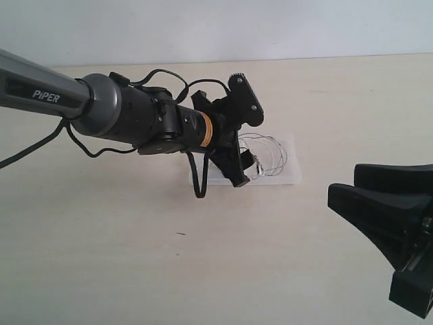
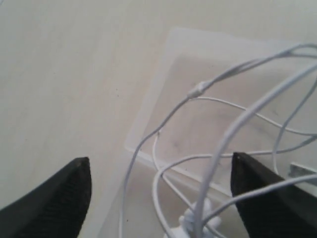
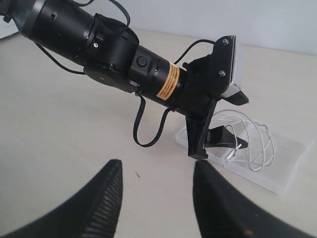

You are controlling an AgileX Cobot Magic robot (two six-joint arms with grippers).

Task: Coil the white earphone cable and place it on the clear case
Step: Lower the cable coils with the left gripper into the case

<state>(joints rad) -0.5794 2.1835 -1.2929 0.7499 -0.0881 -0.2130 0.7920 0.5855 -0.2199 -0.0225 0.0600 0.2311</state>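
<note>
The white earphone cable point(image 1: 272, 153) lies in loose coils on the clear case point(image 1: 289, 178), which rests flat on the table right of centre. My left gripper point(image 1: 243, 169) reaches across to the case's left end and stands open, its black fingers either side of the coils point(image 2: 198, 90) without pinching them. An earbud point(image 2: 190, 220) rests low between the fingers. The case rim point(image 2: 148, 114) shows beneath the wire. My right gripper point(image 1: 343, 181) hovers open and holding nothing at the lower right, well short of the case point(image 3: 280, 171) and the cable point(image 3: 258, 145).
The left arm's body point(image 1: 135, 115) spans the left half of the scene, above the pale table point(image 1: 101, 257). A black arm cable point(image 1: 199, 183) hangs in a loop close to the case. A wall runs behind the table's far edge.
</note>
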